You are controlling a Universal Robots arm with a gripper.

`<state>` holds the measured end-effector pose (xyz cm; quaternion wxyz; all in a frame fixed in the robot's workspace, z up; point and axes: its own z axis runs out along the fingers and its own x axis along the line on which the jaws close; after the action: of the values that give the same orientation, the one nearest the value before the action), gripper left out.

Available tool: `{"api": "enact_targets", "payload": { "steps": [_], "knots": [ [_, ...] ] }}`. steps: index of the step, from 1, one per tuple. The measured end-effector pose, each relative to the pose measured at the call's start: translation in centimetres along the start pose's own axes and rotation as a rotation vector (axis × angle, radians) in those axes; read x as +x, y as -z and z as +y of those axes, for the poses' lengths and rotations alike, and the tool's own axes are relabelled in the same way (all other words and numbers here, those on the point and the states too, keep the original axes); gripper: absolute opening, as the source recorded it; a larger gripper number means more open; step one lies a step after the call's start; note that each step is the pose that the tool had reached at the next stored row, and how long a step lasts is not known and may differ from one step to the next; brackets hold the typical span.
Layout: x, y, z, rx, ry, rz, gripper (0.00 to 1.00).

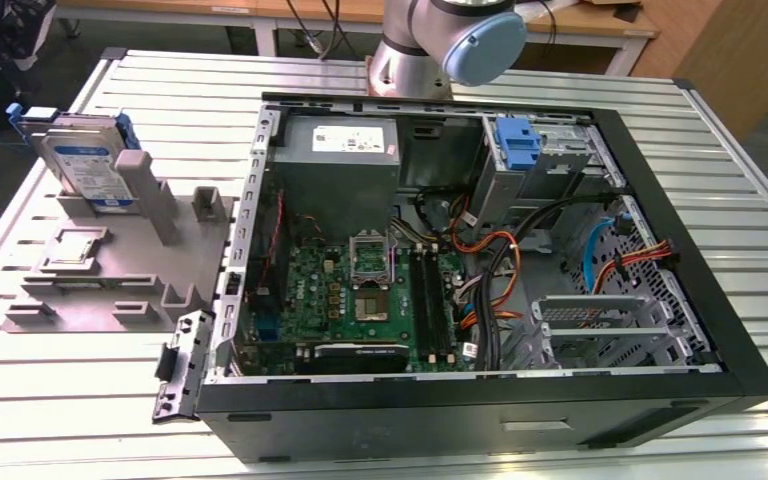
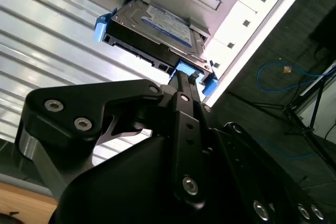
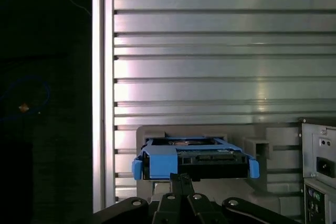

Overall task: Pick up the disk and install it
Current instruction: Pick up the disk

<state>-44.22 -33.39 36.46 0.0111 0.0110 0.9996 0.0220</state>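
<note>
- On the ribbed metal bench [image 1: 91,400], at the exterior view's left: a grey holder [image 1: 104,290] with the disk [image 1: 88,160] standing on edge in it, slightly tilted, white-and-blue label facing the camera, blue carrier frame around the silver body.
- Just in front of the disk, touching or nearly so, a grey upright post of that holder; lower on the same holder, lying flat and apart from the disk, a small square silver chip [image 1: 77,247].
- At the exterior view's right of the holder, just beside it: an open computer case [image 1: 744,330], with green motherboard [image 1: 344,290], orange cables [image 1: 491,270] and a second blue carrier [image 1: 518,140] fixed in the far drive bay.
- Behind the case, the grey arm [image 1: 458,40] with its blue joint cap.
- In the first wrist view: end effector [image 3: 181,181] with fingers drawn together, nothing between them, tips lined up with the near blue edge of the disk [image 3: 194,158]; bench ribs [image 3: 220,51] beyond.
- In the second wrist view: end effector [image 2: 184,80] seen from the side, pointing at the blue corner of the disk [image 2: 155,24], still seated in its holder.
- Contact between tips and disk: not clear from either wrist view.
</note>
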Motion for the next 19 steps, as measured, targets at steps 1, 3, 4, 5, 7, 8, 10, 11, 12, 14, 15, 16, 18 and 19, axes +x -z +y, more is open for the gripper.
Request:
{"api": "enact_targets", "payload": {
  "steps": [1, 3, 4, 5, 7, 8, 10, 11, 12, 14, 15, 16, 18, 19],
  "knots": [
    [0.00, 0.00, 0.00, -0.0003, 0.015, 0.0007, 0.10],
    [0.00, 0.01, 0.00, -0.0010, 0.047, 0.0022, 0.10],
    [0.00, 0.00, 0.00, -0.0013, 0.063, 0.0028, 0.10],
    [0.00, 0.00, 0.00, -0.0016, 0.078, 0.0035, 0.10],
    [0.00, 0.00, 0.00, -0.0023, 0.111, 0.0050, 0.10],
    [0.00, 0.00, 0.00, -0.0026, 0.124, 0.0054, 0.10],
    [0.00, 0.00, 0.00, -0.0028, 0.134, 0.0060, 0.10],
    [0.00, 0.00, 0.00, -0.0028, 0.134, 0.0060, 0.10],
    [0.00, 0.00, 0.00, -0.0029, 0.135, 0.0060, 0.10],
    [0.00, 0.00, 0.00, -0.0029, 0.135, 0.0060, 0.10],
    [0.00, 0.00, 0.00, -0.0029, 0.135, 0.0061, 0.10],
    [0.00, 0.00, 0.00, -0.0029, 0.136, 0.0061, 0.10],
    [0.00, 0.00, 0.00, -0.0031, 0.145, 0.0065, 0.10],
    [0.00, 0.00, 0.00, -0.0033, 0.155, 0.0069, 0.10]
  ]
}}
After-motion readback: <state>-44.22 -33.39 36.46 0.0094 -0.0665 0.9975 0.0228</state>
